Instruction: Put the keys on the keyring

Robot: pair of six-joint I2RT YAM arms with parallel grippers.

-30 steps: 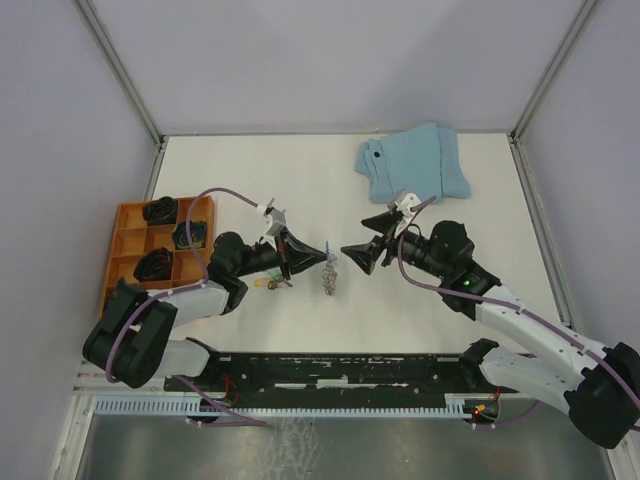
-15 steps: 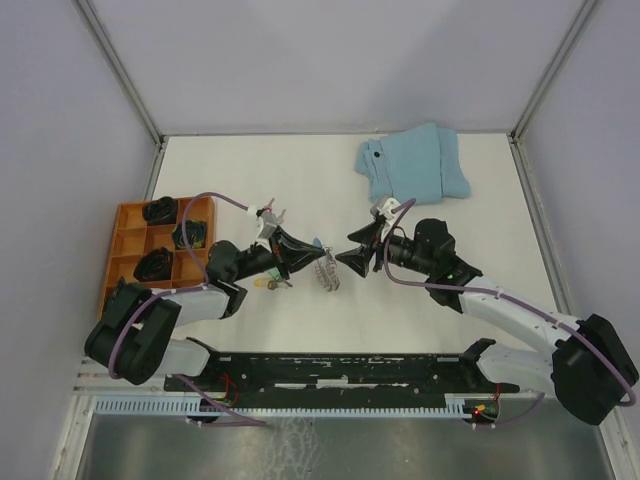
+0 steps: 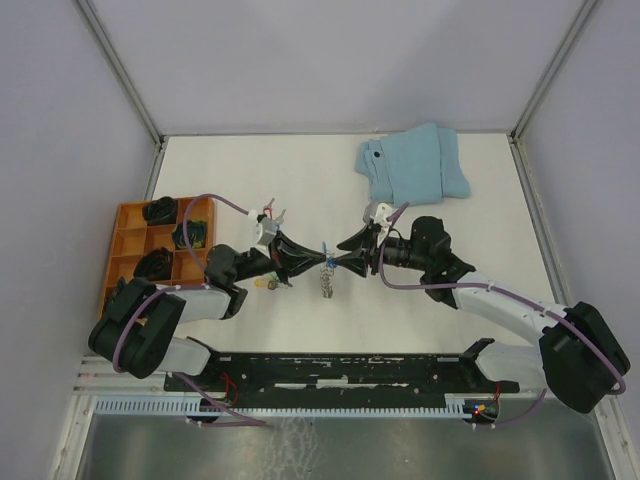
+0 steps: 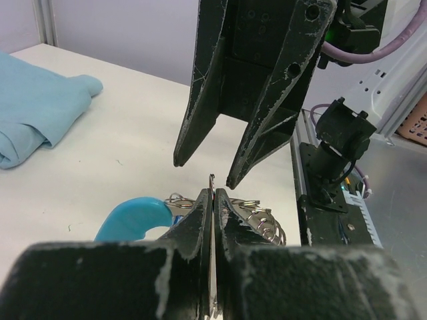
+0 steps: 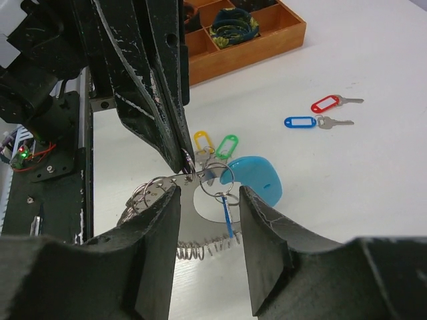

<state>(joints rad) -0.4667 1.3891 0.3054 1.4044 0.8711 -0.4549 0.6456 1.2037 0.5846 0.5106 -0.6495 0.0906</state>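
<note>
My left gripper point(image 4: 213, 195) is shut on the top edge of the keyring point(image 5: 200, 179), holding it upright above the table. The keyring is a metal loop with small split rings and a bright blue curved section point(image 4: 133, 217). One blue-tagged key point(image 5: 228, 215) hangs from it. My right gripper point(image 5: 208, 200) is open, its fingers on either side of the keyring without touching it. In the top view the two grippers meet tip to tip, left point(image 3: 320, 260) and right point(image 3: 342, 262). Loose keys lie on the table: yellow tag point(image 5: 203, 142), green tag point(image 5: 227, 145), blue tag point(image 5: 300, 123), red tag point(image 5: 327, 103).
An orange compartment tray point(image 3: 128, 243) with dark items stands at the left edge. A folded light-blue cloth point(image 3: 412, 165) lies at the back right. The black rail point(image 3: 330, 372) runs along the near edge.
My right gripper has moved left and closed in on the keyring, its open fingers now around it. My left gripper has stayed shut on the keyring, shifting slightly right.
</note>
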